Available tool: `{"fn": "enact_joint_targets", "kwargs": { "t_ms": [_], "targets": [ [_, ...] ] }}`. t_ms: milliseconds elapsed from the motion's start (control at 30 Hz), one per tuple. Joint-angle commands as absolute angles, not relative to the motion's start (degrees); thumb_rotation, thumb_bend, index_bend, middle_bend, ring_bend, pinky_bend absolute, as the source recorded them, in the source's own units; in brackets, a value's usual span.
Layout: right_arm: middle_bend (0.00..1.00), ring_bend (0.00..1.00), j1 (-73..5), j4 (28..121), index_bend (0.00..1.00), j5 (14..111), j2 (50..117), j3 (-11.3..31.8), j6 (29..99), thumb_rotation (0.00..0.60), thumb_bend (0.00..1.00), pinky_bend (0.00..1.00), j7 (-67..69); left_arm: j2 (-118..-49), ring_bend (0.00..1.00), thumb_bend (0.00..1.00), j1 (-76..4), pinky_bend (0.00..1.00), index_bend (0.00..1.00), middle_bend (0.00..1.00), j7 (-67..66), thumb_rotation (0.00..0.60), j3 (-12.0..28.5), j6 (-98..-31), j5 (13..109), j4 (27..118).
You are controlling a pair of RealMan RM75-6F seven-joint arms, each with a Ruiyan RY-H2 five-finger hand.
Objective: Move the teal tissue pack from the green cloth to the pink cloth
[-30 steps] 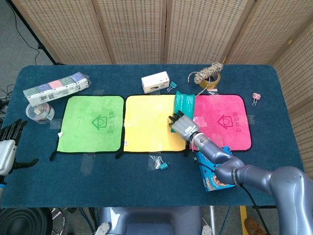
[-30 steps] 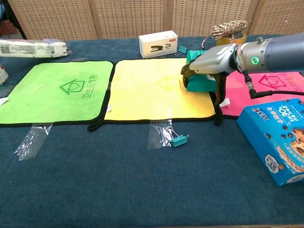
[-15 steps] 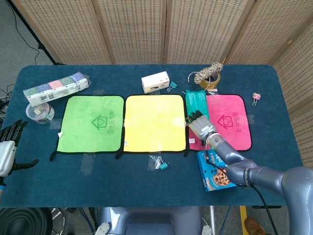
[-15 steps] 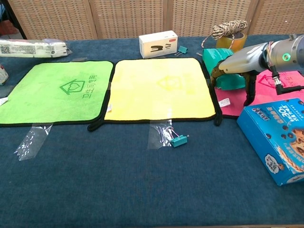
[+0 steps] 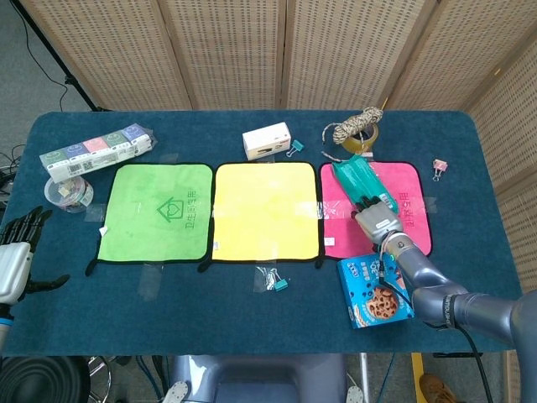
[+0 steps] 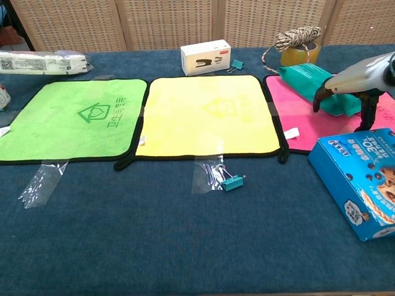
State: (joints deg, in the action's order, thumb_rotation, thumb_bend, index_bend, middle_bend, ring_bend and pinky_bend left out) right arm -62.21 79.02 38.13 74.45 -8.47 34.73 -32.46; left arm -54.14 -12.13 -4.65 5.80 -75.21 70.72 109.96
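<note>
The teal tissue pack (image 5: 354, 177) (image 6: 310, 78) is tilted over the left part of the pink cloth (image 5: 409, 191) (image 6: 291, 118). My right hand (image 5: 376, 219) (image 6: 357, 86) grips its near end, fingers pointing down around it. I cannot tell whether the pack touches the cloth. The green cloth (image 5: 155, 211) (image 6: 68, 120) lies bare at the left. My left hand (image 5: 17, 252) hangs off the table's left edge, fingers spread and holding nothing; the chest view does not show it.
A yellow cloth (image 5: 267, 210) lies between the green and pink ones. A blue cookie box (image 5: 373, 291) (image 6: 361, 179) sits just in front of the pink cloth under my right forearm. Behind are a white box (image 5: 267, 140) and a twine-topped tape roll (image 5: 357, 130). A binder clip lies near the front.
My right hand has carried the teal pack rightward, from the yellow cloth's right edge to over the pink cloth. The left hand has hardly moved.
</note>
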Motion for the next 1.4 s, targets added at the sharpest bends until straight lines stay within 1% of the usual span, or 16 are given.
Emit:
{"fn": "enact_joint_targets", "kwargs": {
  "t_ms": [33,200,267,367,500,633,700,767,867,1000,1100,1267,1400],
  "targets": [
    [0.09,0.00,-61.8,80.5,0.18,38.9,73.4,-8.3,35.7,0.600,0.00,0.10,-31.9,-54.2,0.00,0.00,-12.1,0.00,0.00,0.00,-4.8,0.600,5.8,-75.3,70.8,110.0],
    [0.09,0.00,-60.2,85.5,0.17,44.7,70.2,-5.5,38.5,0.600,0.00,0.10,-28.0,-54.3,0.00,0.00,-12.2,0.00,0.00,0.00,-5.2,0.600,5.7,-75.1,70.8,110.0],
    [0.09,0.00,-59.4,87.3,0.18,47.6,68.8,-4.2,40.2,0.600,0.00,0.07,-26.3,-54.4,0.00,0.00,-12.2,0.00,0.00,0.00,-5.4,0.600,5.6,-75.1,70.8,110.1],
    [0.08,0.00,-57.5,89.7,0.18,52.8,66.2,-2.3,44.0,0.600,0.00,0.02,-23.3,-54.4,0.00,0.00,-12.3,0.00,0.00,0.00,-5.5,0.600,5.5,-74.8,71.1,110.0],
    [0.06,0.00,-53.2,91.7,0.17,60.1,62.5,-0.7,51.2,0.600,0.00,0.00,-18.5,-54.4,0.00,0.00,-12.3,0.00,0.00,0.00,-5.6,0.600,5.2,-74.6,71.5,109.8],
    [0.03,0.00,-47.5,92.2,0.15,65.8,59.7,-0.5,58.7,0.600,0.00,0.00,-13.0,-54.5,0.00,0.00,-12.1,0.00,0.00,0.00,-5.6,0.600,4.8,-74.5,71.9,109.5],
    [0.02,0.00,-43.5,92.0,0.12,68.2,58.4,-0.9,63.4,0.600,0.00,0.00,-9.8,-54.8,0.00,0.00,-12.0,0.00,0.00,0.00,-6.4,0.600,4.5,-74.9,72.6,108.8],
    [0.01,0.00,-41.3,91.7,0.06,69.7,58.0,-1.2,65.6,0.600,0.00,0.00,-7.7,-55.1,0.00,0.00,-11.8,0.00,0.00,0.00,-6.7,0.600,4.3,-75.1,72.9,108.5],
    [0.00,0.00,-36.6,91.2,0.02,71.4,57.4,-1.9,70.0,0.600,0.00,0.00,-3.5,-55.4,0.00,0.00,-11.5,0.00,0.00,0.00,-5.9,0.600,4.1,-75.4,73.4,108.4],
    [0.00,0.00,-28.9,89.9,0.02,73.7,57.4,-3.4,76.9,0.600,0.00,0.00,2.9,-56.4,0.00,0.00,-10.6,0.00,0.00,0.00,-5.4,0.600,3.5,-77.0,75.5,107.5],
    [0.00,0.00,-22.9,87.0,0.00,75.5,59.1,-4.6,82.2,0.600,0.00,0.00,7.0,-57.6,0.00,0.00,-9.5,0.00,0.00,0.00,-5.0,0.600,3.0,-78.4,75.8,106.2],
    [0.00,0.00,-16.2,81.3,0.00,76.7,63.8,-4.5,88.2,0.600,0.00,0.00,10.3,-59.2,0.00,0.00,-8.1,0.00,0.00,0.00,-4.5,0.600,2.2,-80.3,77.4,104.3],
    [0.00,0.00,-12.9,78.4,0.00,77.5,66.9,-4.0,90.9,0.600,0.00,0.00,12.1,-59.6,0.00,0.00,-7.4,0.00,0.00,0.00,-4.0,0.600,1.8,-81.4,78.8,103.2]
  ]
}}
